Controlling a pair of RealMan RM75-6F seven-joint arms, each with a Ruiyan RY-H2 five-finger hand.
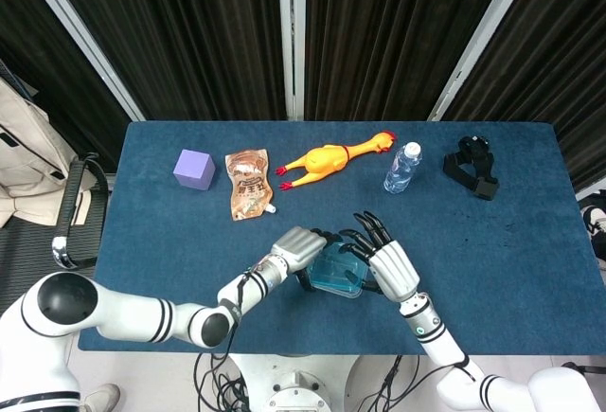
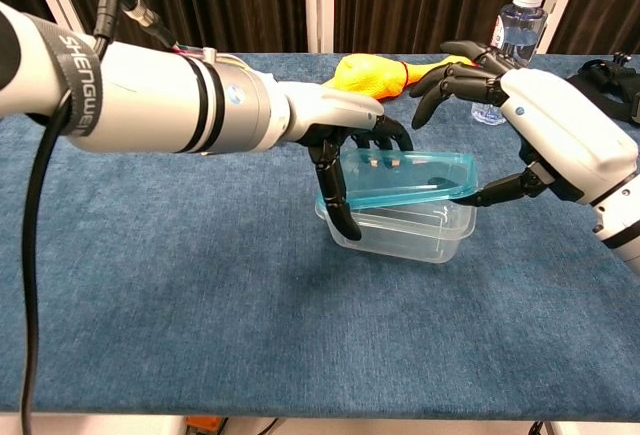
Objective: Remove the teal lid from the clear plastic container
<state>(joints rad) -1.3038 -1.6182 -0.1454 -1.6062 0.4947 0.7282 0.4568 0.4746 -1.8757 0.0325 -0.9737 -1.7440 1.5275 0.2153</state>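
**Teal lid lifted at one side above clear container, both hands engaged**

Item 1. Clear plastic container point(image 2: 405, 232): stands on the blue table point(image 2: 200, 295), near the front edge at about 6 o'clock of the tabletop in the head view.

Item 2. Teal lid point(image 2: 405, 179): raised off the container on its right side and tilted, the left end low against the container's rim (whether the two touch there cannot be told).

Item 3. Left hand point(image 2: 345, 145): fingers curled down over the left end of the container and lid, gripping there; one dark finger runs down the container's near left corner.

Item 4. Right hand point(image 2: 545, 135): thumb under the lid's right edge, fingers arched over its far side, holding the lid up.

Item 5. Other objects, along the far side of the table in the head view:
- purple cube point(image 1: 194, 169), at 10 o'clock;
- orange-brown food pouch point(image 1: 248, 183), just right of the cube;
- yellow rubber chicken point(image 1: 331, 158), at 12 o'clock;
- water bottle point(image 1: 402, 167), upright, white cap, at 1 o'clock;
- black strap-like object point(image 1: 472, 167), at 2 o'clock, well apart from the hands.
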